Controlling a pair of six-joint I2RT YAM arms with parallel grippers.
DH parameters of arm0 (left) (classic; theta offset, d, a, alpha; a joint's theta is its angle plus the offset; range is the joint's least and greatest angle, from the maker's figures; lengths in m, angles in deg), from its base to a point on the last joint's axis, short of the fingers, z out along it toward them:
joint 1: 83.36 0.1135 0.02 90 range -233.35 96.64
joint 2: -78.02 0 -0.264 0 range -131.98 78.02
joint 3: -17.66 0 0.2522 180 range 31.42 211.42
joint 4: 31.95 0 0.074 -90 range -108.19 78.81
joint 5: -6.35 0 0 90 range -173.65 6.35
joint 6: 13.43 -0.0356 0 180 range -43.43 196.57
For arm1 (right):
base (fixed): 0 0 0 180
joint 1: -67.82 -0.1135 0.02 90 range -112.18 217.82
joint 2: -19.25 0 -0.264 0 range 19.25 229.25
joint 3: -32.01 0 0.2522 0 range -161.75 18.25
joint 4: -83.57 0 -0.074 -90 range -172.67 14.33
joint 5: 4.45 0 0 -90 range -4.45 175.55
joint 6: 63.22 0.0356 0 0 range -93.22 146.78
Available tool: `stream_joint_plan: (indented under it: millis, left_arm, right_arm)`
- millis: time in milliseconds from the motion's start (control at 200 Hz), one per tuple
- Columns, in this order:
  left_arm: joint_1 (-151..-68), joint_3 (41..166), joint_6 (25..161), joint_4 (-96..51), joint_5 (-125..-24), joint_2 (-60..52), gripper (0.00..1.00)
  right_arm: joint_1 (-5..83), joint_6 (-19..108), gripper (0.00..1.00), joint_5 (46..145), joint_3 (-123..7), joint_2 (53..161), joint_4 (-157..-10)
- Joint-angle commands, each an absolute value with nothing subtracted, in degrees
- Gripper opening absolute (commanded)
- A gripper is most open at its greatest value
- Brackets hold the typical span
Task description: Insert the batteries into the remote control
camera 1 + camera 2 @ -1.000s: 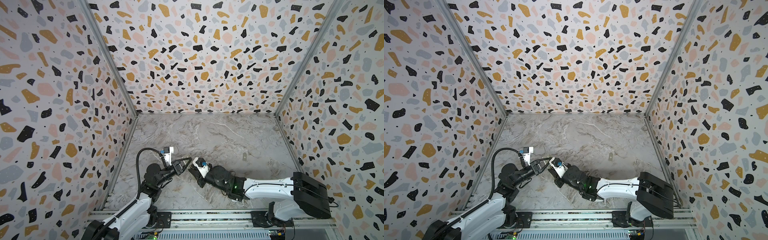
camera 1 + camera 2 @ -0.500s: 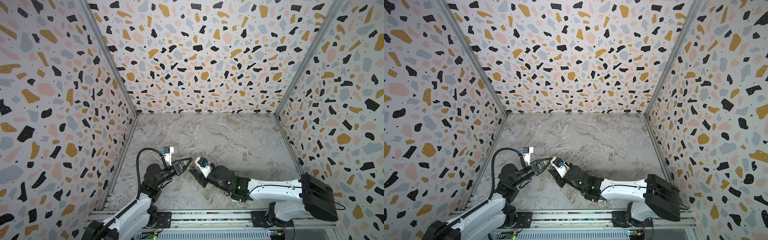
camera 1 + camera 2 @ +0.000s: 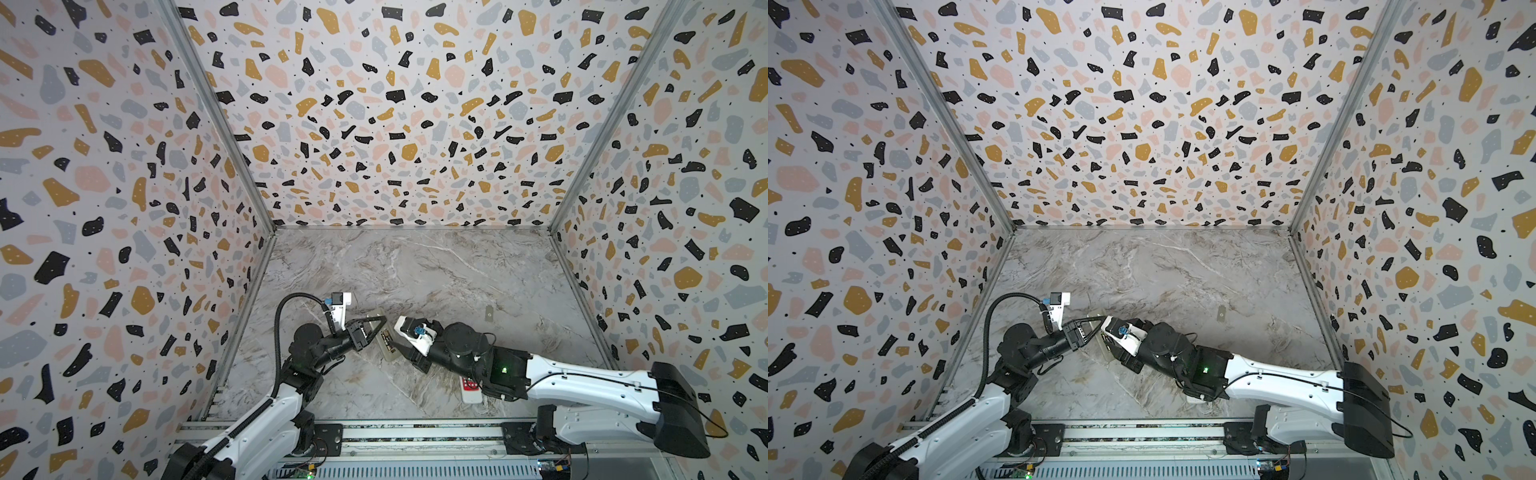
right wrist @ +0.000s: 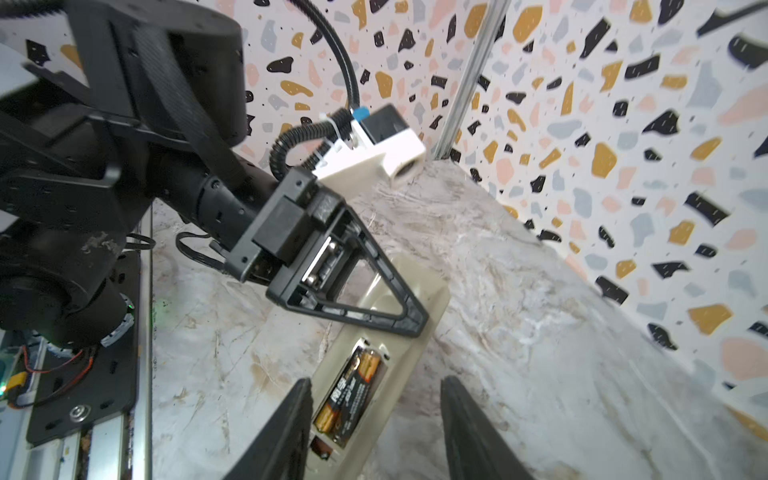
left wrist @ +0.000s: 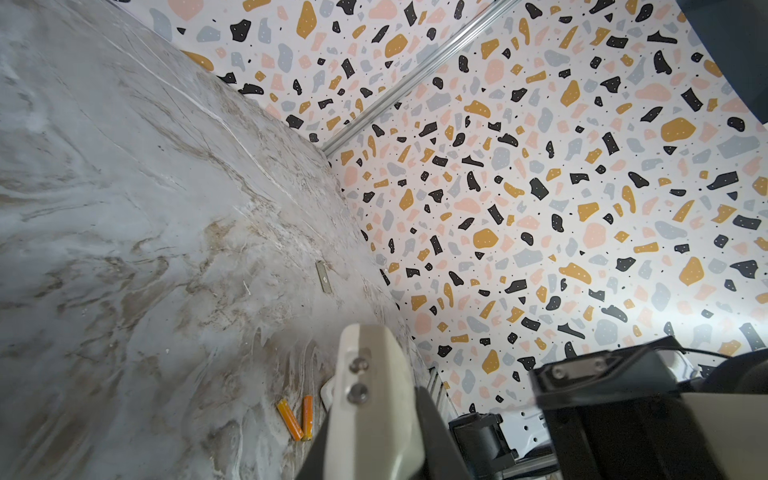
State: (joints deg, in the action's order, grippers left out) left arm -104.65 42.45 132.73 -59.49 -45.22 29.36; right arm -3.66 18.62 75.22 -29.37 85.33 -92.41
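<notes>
Right gripper (image 4: 376, 382) now spread wider, jaws either side of beige remote control (image 4: 430, 291), two black gold-ended batteries (image 4: 353, 395) seated inside it, left gripper (image 4: 415, 326) pinched together, tip on remote.

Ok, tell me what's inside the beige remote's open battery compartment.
Two black, gold-ended batteries lie in the remote compartment.

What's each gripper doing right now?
Left gripper: shut, tip against the remote.
Right gripper: open, holding nothing, over the remote.
</notes>
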Motion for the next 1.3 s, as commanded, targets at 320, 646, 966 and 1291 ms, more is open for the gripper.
stream_joint_plan:
  millis: [320, 646, 966, 1291]
  left_arm:
    - [-108.69, 48.18, 129.51, -54.85, -38.97, 28.5, 0.0]
    - [-111.3, 48.21, 131.32, -57.12, -37.11, 26.81, 0.0]
    - [-112.4, 48.12, 131.76, -57.65, -36.89, 26.54, 0.0]
    - [-112.89, 48.12, 131.78, -57.55, -36.98, 26.26, 0.0]
  right_arm:
    - [-3.89, -4.58, 0.54, 78.92, -36.74, 84.75, -71.43]
    - [-3.88, -9.09, 0.54, 79.56, -38.69, 86.59, -68.68]
    - [-3.89, -10.48, 0.56, 82.46, -39.24, 89.29, -67.03]
    - [-3.97, -11.97, 0.55, 82.32, -38.73, 90.42, -67.59]
